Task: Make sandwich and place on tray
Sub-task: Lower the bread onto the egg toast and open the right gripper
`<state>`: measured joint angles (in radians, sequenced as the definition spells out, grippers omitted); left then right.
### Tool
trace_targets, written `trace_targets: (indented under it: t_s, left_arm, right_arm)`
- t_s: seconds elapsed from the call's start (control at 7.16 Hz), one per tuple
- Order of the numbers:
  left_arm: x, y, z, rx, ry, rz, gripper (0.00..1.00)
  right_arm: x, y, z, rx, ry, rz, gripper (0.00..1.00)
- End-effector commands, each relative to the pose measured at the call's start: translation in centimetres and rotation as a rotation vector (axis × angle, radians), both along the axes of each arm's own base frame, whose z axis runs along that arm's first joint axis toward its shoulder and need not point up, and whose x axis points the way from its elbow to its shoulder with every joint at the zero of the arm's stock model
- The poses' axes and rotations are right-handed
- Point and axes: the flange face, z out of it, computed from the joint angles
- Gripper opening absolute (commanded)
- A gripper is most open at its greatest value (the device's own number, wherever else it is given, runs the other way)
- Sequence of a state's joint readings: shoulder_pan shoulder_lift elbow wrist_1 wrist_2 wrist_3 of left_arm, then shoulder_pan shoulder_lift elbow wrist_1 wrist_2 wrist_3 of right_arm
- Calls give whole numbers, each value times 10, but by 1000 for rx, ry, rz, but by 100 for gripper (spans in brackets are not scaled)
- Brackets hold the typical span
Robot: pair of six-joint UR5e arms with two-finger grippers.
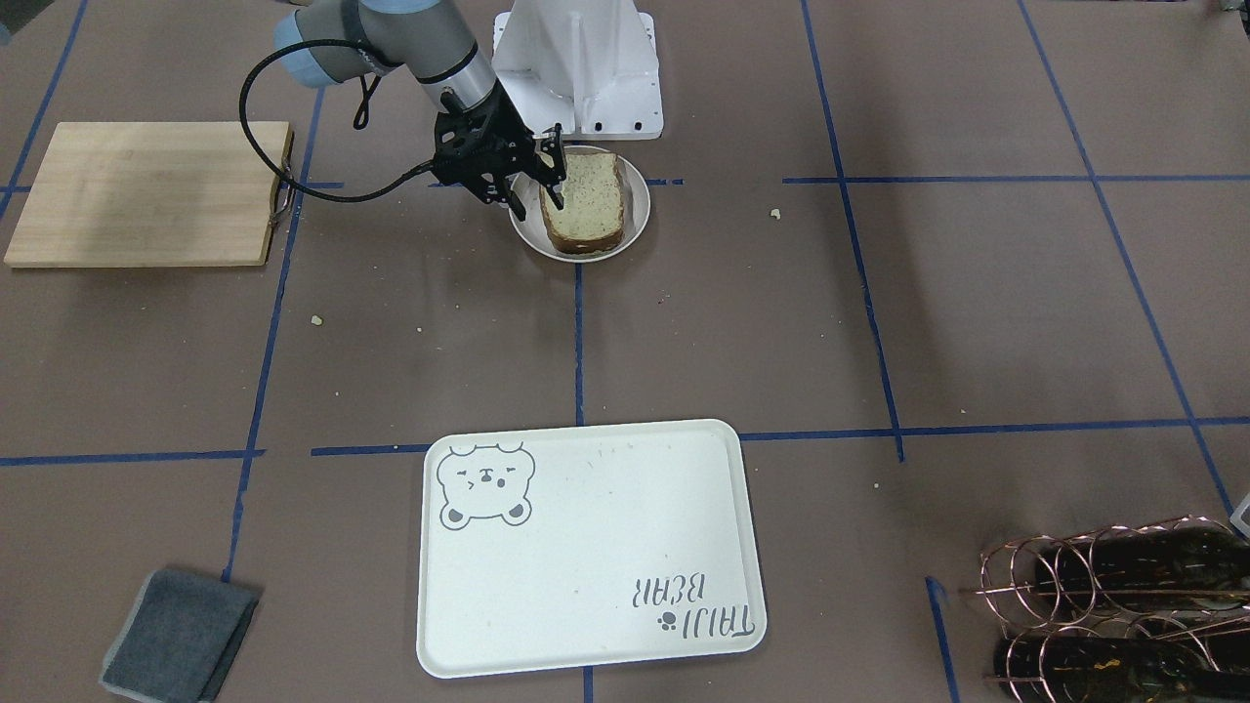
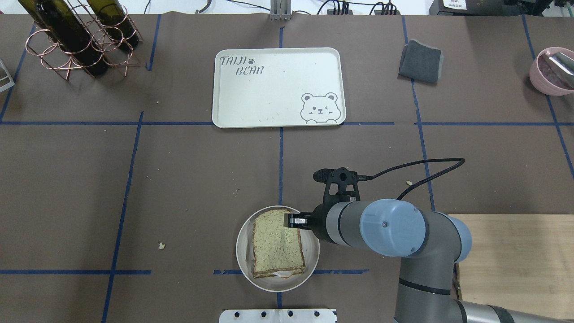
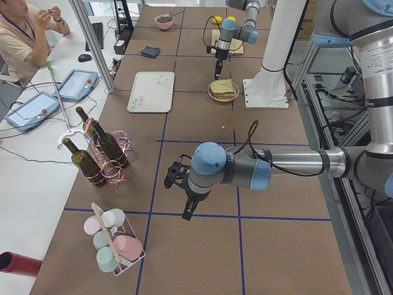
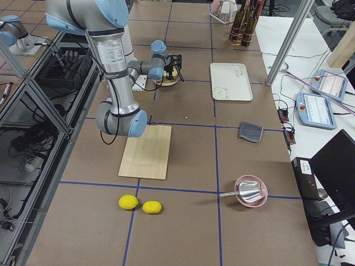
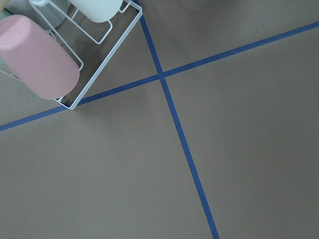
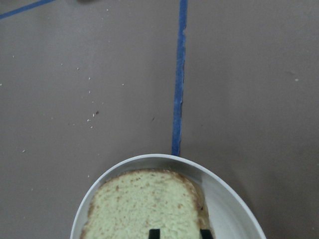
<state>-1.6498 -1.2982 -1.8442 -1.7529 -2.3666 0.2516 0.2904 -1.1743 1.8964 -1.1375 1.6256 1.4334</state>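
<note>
The sandwich (image 2: pixel 276 244) lies on a small round white plate (image 2: pixel 242 265) close to the robot's base. Its top bread slice faces up and a bit of egg white peeks out at the near edge. My right gripper (image 2: pixel 289 220) is open, its fingertips (image 6: pixel 154 233) resting on or just over the top slice's far right corner; it also shows in the front view (image 1: pixel 535 181). The cream tray (image 2: pixel 278 89) with the bear drawing lies bare at the far middle. My left gripper (image 3: pixel 186 214) hangs over bare table far to the left; I cannot tell its state.
A wooden cutting board (image 2: pixel 515 264) lies to the right of the plate. A grey cloth (image 2: pixel 421 60) and a pink bowl (image 2: pixel 551 69) sit at the far right. A wine-bottle rack (image 2: pixel 76 36) stands at the far left. A cup rack (image 5: pixel 50 50) is near the left wrist.
</note>
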Motion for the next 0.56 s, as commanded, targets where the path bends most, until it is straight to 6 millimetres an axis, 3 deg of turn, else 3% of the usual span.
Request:
trace_targets:
  t_s: [0.0, 0.14, 0.28, 0.42]
  left_arm:
    - [0, -6, -10, 78, -17, -1, 100]
    - [0, -12, -22, 182, -28, -2, 100]
    - [-3, -19, -35, 270, -64, -15, 100]
    - [-3, -42, -66, 441, -70, -16, 100]
  right_arm:
    - [34, -38, 5, -55, 114, 8, 100]
    - [60, -69, 11, -54, 181, -7, 100]
    - [84, -93, 30, 12, 253, -38, 100]
    - [121, -109, 66, 80, 324, -60, 100]
